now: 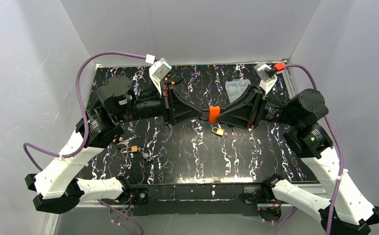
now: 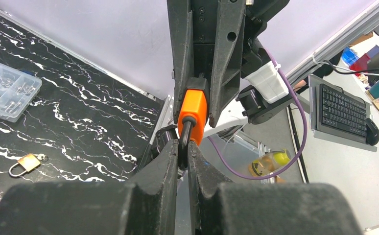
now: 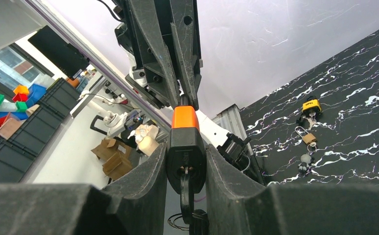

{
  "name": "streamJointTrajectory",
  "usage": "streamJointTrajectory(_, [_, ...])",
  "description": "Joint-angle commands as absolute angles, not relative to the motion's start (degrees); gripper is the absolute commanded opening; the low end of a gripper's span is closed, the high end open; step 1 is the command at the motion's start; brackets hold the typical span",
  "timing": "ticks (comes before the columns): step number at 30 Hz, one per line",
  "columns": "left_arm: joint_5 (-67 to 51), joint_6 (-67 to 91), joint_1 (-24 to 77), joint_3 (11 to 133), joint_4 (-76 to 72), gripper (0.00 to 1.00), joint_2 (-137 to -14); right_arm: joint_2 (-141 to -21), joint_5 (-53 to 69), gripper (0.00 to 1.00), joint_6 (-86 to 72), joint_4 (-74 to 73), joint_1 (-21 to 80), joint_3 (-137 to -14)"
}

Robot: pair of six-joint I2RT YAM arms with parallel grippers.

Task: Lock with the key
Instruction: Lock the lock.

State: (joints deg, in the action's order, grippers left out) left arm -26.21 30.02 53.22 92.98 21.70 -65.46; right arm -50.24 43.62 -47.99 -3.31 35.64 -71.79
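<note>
Close to the near-left corner of the black marbled table [image 1: 187, 164] lies a small brass padlock [image 1: 134, 148], with a key ring just beside it. A second brass padlock [image 1: 219, 131] lies around the middle of the table, almost under the spot where the two arms meet. Above it, lifted off the table, the orange padlock [image 1: 214, 114] hangs between both grippers, which face each other nose to nose. The left gripper [image 2: 181, 156] is clenched tight on the padlock's black shackle [image 2: 184, 139], its fingers all but touching around it. The right gripper [image 3: 186, 161] grasps the body from the other side, with a finger pressed against each flank. In the right wrist view the body is black at the keyhole end and orange at the shackle end. What looks like a dark key [image 3: 187, 193] hangs from the keyhole, though its lower part is hard to make out. Farther back, near the far edge and right of the middle, sits a clear plastic compartment box [image 1: 236, 89] with small metal parts in it.
</note>
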Motion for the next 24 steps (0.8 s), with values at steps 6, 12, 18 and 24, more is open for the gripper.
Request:
streamJointTrajectory(6, [-27.15,31.64,56.34,93.66,20.72,0.00,-69.81,-51.74,41.27,0.01,-46.77,-1.52,37.56,-72.64])
streamJointTrajectory(12, [-26.79,31.73,56.81,93.43,20.88,0.00,-69.62,-51.90,41.19,0.01,-46.77,-1.75,37.73,-73.07])
streamJointTrajectory(18, [-26.40,31.74,57.08,93.12,20.90,0.00,-69.02,-52.45,41.14,0.01,-46.68,-1.95,38.26,-73.72])
streamJointTrajectory(24, [-26.45,31.72,57.23,93.27,20.79,0.00,-69.00,-52.89,40.31,0.01,-46.40,-2.00,38.89,-73.82])
